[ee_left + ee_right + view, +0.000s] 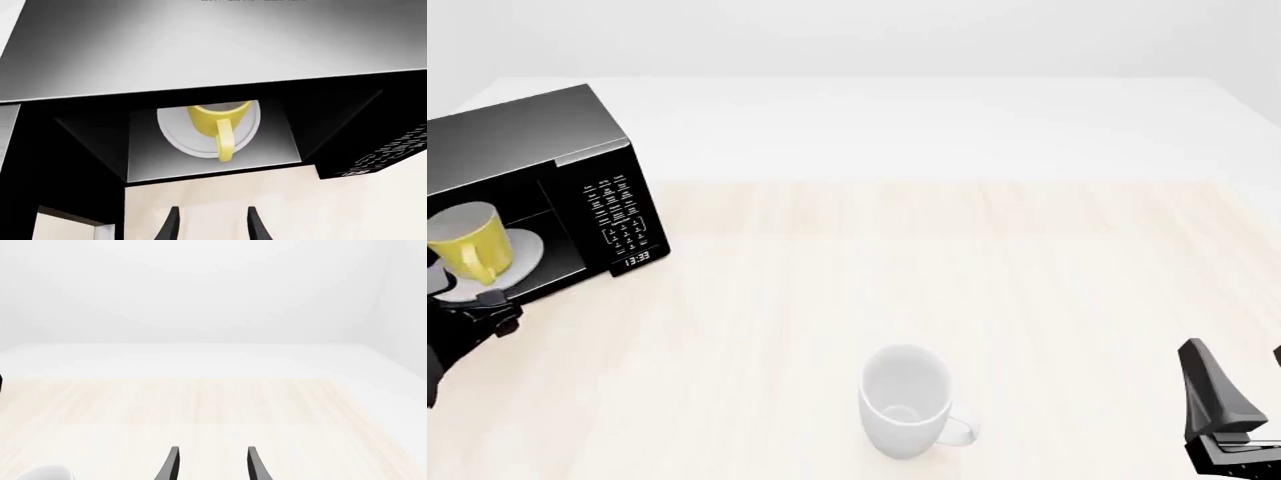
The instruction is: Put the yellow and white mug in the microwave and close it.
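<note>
**Mug seated in oven, door yet to shut**

Left wrist view: small yellow mug with white interior [218, 121] stands upright on the round white turntable plate [177, 137], inside the large black boxy microwave [87, 145], handle toward the camera. Left gripper [212, 226] sits outside the cavity, fingers parted, holding nothing; likely clear for the door step.

Front view: microwave at left edge, mug visible in the open cavity. Plain white mug [905, 400] at lower centre, unrelated. Right gripper [1244, 400] at lower right, idle.

Right wrist view: fingers apart, empty, over pale wooden table [213, 410].
</note>
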Robot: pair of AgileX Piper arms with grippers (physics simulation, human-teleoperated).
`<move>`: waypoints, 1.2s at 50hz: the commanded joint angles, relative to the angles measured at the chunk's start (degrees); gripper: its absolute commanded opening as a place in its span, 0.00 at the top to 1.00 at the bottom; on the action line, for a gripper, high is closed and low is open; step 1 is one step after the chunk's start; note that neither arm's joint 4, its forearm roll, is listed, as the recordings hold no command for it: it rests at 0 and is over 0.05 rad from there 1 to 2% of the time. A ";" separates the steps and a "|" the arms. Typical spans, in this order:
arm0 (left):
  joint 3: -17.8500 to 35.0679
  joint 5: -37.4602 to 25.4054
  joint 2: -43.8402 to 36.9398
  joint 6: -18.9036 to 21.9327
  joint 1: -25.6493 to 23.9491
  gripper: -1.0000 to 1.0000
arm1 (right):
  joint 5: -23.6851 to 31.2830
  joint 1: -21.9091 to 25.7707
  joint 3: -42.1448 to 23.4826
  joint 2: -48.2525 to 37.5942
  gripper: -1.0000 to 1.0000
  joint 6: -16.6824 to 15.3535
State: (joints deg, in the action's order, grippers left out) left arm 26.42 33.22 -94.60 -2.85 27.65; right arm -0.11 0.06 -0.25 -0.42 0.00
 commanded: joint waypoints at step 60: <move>-2.28 -26.77 29.87 -7.54 -1.40 0.00 | 0.00 0.00 0.00 0.00 0.00 -0.01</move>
State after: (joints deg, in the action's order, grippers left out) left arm 23.55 10.56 -68.93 -9.23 26.94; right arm -0.11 0.06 -0.25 -0.41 0.00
